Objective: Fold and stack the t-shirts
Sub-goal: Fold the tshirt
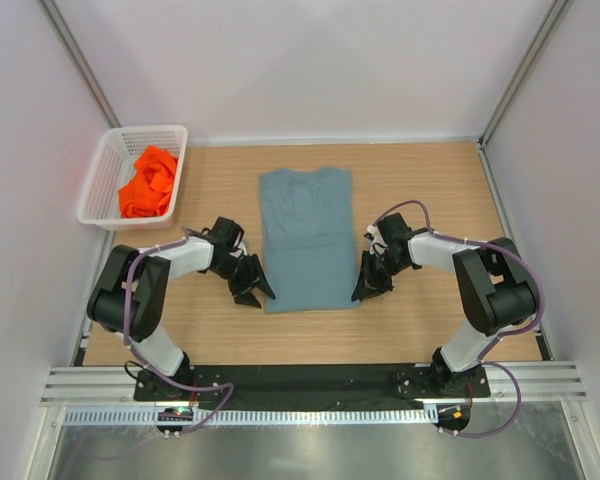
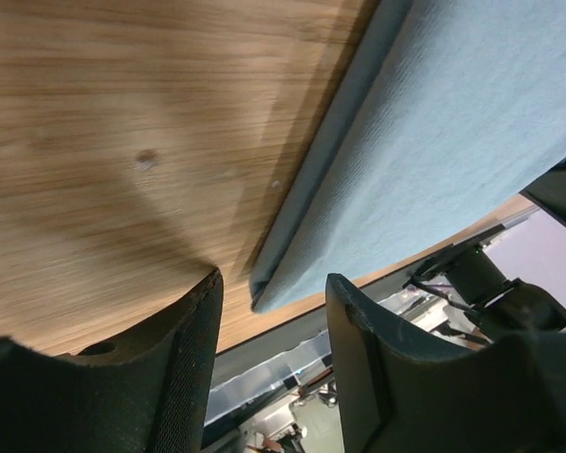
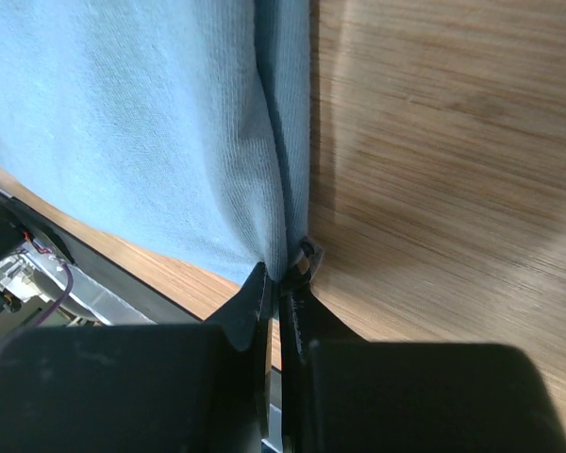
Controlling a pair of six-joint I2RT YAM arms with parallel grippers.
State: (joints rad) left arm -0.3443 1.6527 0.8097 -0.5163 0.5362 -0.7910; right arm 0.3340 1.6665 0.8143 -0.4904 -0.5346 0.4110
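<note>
- A grey-blue t-shirt (image 1: pixel 307 240) lay flat in the middle of the wooden table (image 1: pixel 430 180). Its sleeves were tucked in, making 1 long panel with the collar at the far end and the hem near the arms.
- The right gripper (image 1: pixel 368 290) sat low at the shirt's near right corner. In the right wrist view its 2 fingers were pressed together on the doubled cloth edge (image 3: pixel 283 283), pinching the corner so it could be lifted.
- The left gripper (image 1: pixel 255 293) sat at the near left corner. In the left wrist view its fingers stood apart, 1 on each side of the folded corner (image 2: pixel 274 278). They had not yet closed on the cloth.
- The 2 grippers mirrored each other at the hem corners. That placement suggested a fold carrying the near end toward the collar, with each side held so the panel would stay square.
- An orange t-shirt (image 1: pixel 148 182) lay crumpled in a white lattice basket (image 1: pixel 95 178) at the far left, close beside the left arm. It looked unfolded, so the task appeared to be at an early stage.
- With only 1 corner clamped, lifting now would likely drag the panel askew; the left pinch seemed to be needed first.
</note>
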